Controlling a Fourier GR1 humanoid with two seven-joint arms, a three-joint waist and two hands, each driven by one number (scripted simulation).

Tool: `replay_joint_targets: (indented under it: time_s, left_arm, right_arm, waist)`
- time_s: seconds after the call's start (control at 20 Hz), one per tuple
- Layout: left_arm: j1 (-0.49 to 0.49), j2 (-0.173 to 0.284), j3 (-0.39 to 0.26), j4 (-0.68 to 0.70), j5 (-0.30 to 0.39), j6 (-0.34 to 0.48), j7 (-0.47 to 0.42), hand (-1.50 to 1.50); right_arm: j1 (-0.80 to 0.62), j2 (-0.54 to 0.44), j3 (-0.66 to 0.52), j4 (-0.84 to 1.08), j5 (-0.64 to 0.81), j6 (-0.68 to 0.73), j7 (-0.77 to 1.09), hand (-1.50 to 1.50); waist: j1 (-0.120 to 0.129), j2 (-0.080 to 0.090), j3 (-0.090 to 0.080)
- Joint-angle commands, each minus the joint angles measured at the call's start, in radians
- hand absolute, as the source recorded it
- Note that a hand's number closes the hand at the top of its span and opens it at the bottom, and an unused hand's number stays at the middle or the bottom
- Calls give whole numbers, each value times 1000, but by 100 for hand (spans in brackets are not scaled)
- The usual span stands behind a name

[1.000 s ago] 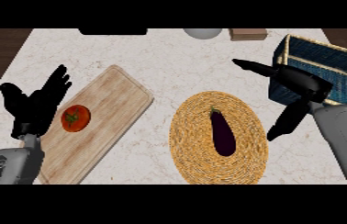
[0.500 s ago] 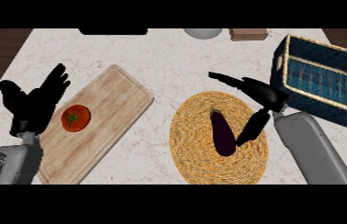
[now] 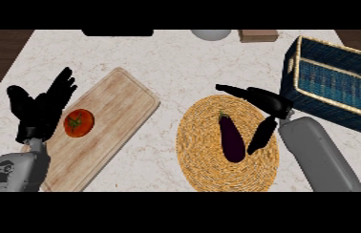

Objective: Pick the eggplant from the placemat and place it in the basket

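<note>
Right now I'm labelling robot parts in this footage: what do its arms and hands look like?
Both arms match. The right forearm and left forearm are smooth, rounded grey shells with no cables or sleeves showing. Each ends in a matte black hand: the right hand and the left hand, with slender black fingers and a thumb.

No writing, label, brand, number or sign can be read anywhere here, neither on the counter (image 3: 176,60) nor on anything that lies on it.
</note>
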Motion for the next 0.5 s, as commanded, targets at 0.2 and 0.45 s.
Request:
replay_joint_targets:
  time_s: [0.2,0.45]
  left_arm:
    - [12,-45,5,-42,-21,4,28,0]
    - [39,-24,19,-118,-23,-11,77,0]
  right_arm:
    - [54,1,-44,-50,35,56,-47,-150]
    - [116,34,-29,-74,48,67,-98,-150]
  waist:
    - [-5,-2,0]
    - [-3,-3,0]
